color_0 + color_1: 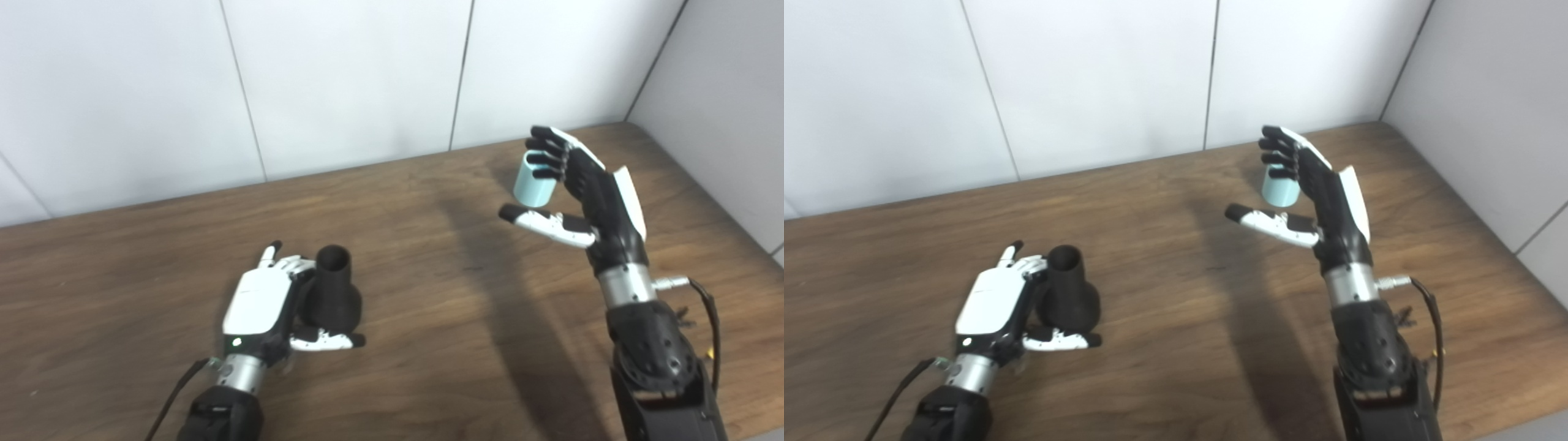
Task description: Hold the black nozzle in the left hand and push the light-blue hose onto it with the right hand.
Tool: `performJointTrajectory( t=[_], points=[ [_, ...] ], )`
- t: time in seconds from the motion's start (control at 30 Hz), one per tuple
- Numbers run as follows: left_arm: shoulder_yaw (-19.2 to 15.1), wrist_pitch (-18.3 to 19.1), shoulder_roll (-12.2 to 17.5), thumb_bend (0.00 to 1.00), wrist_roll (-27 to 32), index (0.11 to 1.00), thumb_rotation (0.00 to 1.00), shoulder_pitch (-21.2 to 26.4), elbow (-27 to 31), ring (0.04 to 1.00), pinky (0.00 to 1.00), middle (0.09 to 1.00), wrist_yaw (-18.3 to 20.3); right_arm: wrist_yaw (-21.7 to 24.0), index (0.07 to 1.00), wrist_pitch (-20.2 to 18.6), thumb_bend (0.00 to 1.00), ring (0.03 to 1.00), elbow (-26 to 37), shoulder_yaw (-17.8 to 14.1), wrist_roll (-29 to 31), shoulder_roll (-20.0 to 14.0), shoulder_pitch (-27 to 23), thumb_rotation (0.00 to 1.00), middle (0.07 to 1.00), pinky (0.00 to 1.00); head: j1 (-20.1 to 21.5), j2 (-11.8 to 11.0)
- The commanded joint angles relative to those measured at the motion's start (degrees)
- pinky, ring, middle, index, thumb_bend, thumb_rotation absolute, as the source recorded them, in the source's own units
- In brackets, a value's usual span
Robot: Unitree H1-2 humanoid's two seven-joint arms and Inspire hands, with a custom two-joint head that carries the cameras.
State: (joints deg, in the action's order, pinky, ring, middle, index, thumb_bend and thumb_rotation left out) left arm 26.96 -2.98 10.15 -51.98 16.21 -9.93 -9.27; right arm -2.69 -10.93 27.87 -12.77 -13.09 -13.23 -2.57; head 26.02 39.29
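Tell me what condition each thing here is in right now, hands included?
black nozzle: upright on the table, open end up, nothing pushed onto it.
light-blue hose: short piece, far from the nozzle, open fingers in front of it, not gripping it; standing on the table.
left hand: wrapped around the nozzle.
right hand: open and empty, fingers near the hose, thumb apart.
table: wooden, bearing the nozzle.

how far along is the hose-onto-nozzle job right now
Early. Done: the left hand is around the black nozzle, which stands on the table, open end up. Now: the right hand is open near the light-blue hose; thumb apart, not gripping it. Left: gripping the hose, carrying it across and pushing it on.
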Motion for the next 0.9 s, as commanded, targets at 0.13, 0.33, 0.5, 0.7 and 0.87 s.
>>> performJointTrajectory(
  t=[0.13, 0.33, 0.5, 0.7, 0.87],
  points=[
    [-1.0, -2.4, 1.7, 0.52, 0.6, 0.483, 0.05, -1.5, -3.7, 0.802, 1.00, 0.712, -2.6, 1.9, 0.797, -5.1, 0.76, 0.770, 2.3, 0.6, -9.3, -6.6, -6.8, 0.22, 0.805, 0.70, 3.2, -0.7],
    [-1.7, -3.3, 2.3, 0.52, 1.4, 0.483, 0.05, -1.6, -3.8, 0.808, 1.00, 0.711, -2.2, 6.2, 0.797, -7.9, 0.79, 0.801, -1.5, 3.5, -16.8, -13.9, -11.1, 0.18, 0.820, 0.71, 4.5, -0.9],
    [-1.9, -3.4, 2.6, 0.52, 1.7, 0.483, 0.05, -1.9, -3.4, 0.801, 1.00, 0.703, -2.1, 13.1, 0.792, -11.2, 0.85, 0.870, -7.0, 8.3, -24.8, -22.0, -15.2, 0.18, 0.837, 0.74, 4.4, -0.8],
    [-1.9, -3.0, 3.2, 0.52, 1.4, 0.483, 0.05, -2.0, -2.8, 0.801, 1.00, 0.703, -1.8, 18.7, 0.779, -13.3, 0.91, 0.917, -13.8, 11.7, -27.5, -26.7, -21.1, 0.19, 0.841, 0.76, 3.8, -0.2],
    [-1.7, -2.9, 3.3, 0.52, 1.2, 0.483, 0.05, -2.4, -2.4, 0.803, 1.00, 0.705, -1.7, 23.8, 0.772, -15.7, 0.94, 0.944, -16.8, 13.9, -29.3, -28.5, -24.4, 0.19, 0.853, 0.84, 3.5, 0.1]
  ],
)
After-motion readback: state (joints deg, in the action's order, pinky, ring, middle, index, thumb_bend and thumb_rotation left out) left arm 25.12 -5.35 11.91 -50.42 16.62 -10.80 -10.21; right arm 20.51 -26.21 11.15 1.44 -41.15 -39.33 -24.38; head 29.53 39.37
